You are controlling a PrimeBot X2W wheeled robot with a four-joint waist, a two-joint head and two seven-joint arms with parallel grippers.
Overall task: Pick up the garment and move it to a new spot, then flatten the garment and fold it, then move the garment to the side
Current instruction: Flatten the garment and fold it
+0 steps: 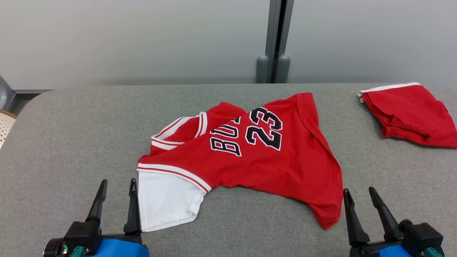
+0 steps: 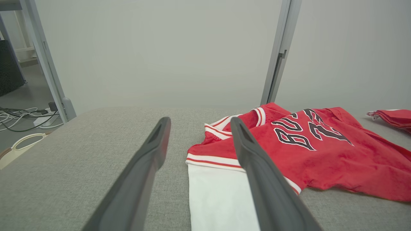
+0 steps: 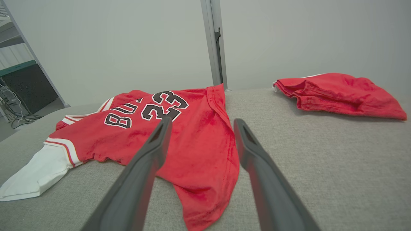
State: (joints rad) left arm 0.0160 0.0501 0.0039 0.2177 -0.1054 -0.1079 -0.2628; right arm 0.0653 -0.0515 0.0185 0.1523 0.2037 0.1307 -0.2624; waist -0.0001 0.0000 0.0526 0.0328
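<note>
Head view, jersey: the jersey (image 1: 271, 171) lies rumpled on the grey table (image 1: 71, 142), ahead of both grippers and between them. Nobody's on it, so I'd say the pick-up hasn't begun.
Head view, risk: the layers are bunched up near the collar. A pinch there could catch one layer only, and the cloth would hang twisted and be harder to flatten.
Head view, left gripper: the left gripper (image 1: 118, 181) hovers well above the table, fingers spread wide and empty, with the white sleeve (image 1: 164, 203) just beside its inner finger.
Head view, right gripper: the right gripper (image 1: 358, 189) is the same story, spread and empty, with the hem corner just off its inner side.
Left wrist view, risk: the sleeve lines up with the inner finger and the inner part of the gap. Closing from here would likely grab nothing, or a thin edge that slips out on the lift.
Left wrist view, pose: the fingers point forward, level, well above the table. The inner one isn't touching cloth.
Right wrist view, risk: a red cloth (image 3: 340, 96) lies ahead on the outer side, well apart. A wide carry could drag the jersey across it.
Right wrist view, pose: the fingers are apart and aimed forward, nearly level. The hem shows between them, and nothing is pinched.
</note>
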